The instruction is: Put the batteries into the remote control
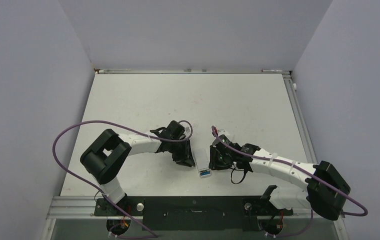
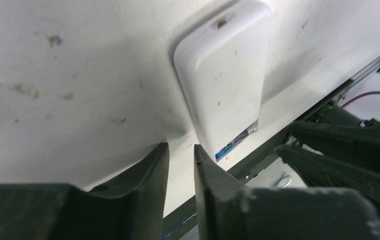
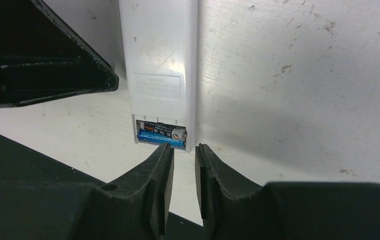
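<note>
The remote control [image 1: 204, 163] lies back up on the white table between my two grippers. In the right wrist view, the remote control [image 3: 158, 60] has an uncovered compartment at its near end. The batteries [image 3: 160, 135] lie in it, a dark one with a metal tip above a blue one. My right gripper [image 3: 183, 149] sits just short of that end, narrowly open and empty. In the left wrist view, the remote control [image 2: 223, 75] shows its plain back, with the batteries [image 2: 235, 141] peeking out. My left gripper [image 2: 180, 147] is beside it, narrowly open, holding nothing.
A black rail [image 1: 193, 206] carrying the arm bases runs along the table's near edge, close in front of the remote. Grey walls close in the table [image 1: 187, 100] on three sides. The left gripper's dark fingers [image 3: 42, 55] stand just left of the remote.
</note>
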Tool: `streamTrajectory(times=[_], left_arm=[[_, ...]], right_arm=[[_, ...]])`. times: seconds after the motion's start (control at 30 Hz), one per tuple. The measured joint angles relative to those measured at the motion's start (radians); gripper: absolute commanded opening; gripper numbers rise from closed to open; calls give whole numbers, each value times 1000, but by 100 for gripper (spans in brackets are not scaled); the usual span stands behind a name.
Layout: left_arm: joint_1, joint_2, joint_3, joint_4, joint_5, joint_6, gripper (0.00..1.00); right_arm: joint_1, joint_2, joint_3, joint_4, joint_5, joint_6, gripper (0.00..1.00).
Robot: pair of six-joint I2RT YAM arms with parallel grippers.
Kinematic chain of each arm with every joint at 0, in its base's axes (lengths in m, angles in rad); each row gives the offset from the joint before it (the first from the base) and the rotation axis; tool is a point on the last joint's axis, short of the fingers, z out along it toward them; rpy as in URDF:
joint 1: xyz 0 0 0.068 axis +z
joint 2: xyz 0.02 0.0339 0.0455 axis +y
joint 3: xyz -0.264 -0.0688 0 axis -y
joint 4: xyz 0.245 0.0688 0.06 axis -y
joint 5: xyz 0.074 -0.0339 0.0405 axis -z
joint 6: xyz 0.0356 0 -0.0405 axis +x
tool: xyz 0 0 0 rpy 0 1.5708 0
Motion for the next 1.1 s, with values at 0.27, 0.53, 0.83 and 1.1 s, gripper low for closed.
streamTrajectory(times=[0.27,0.53,0.83,1.1], left_arm=[[-39,-81,-81,13,12,-26,33],[-68,-82,-142,129,73,-108,33],[-82,-52,-145,214,78,-157,25],[-82,-36,-145,222,77,-168,18]], right_arm=[[21,8,-1,20,8,48,24],[21,32,-9,36,8,69,24],[22,32,-33,56,8,89,24],[24,32,-39,71,7,102,22]])
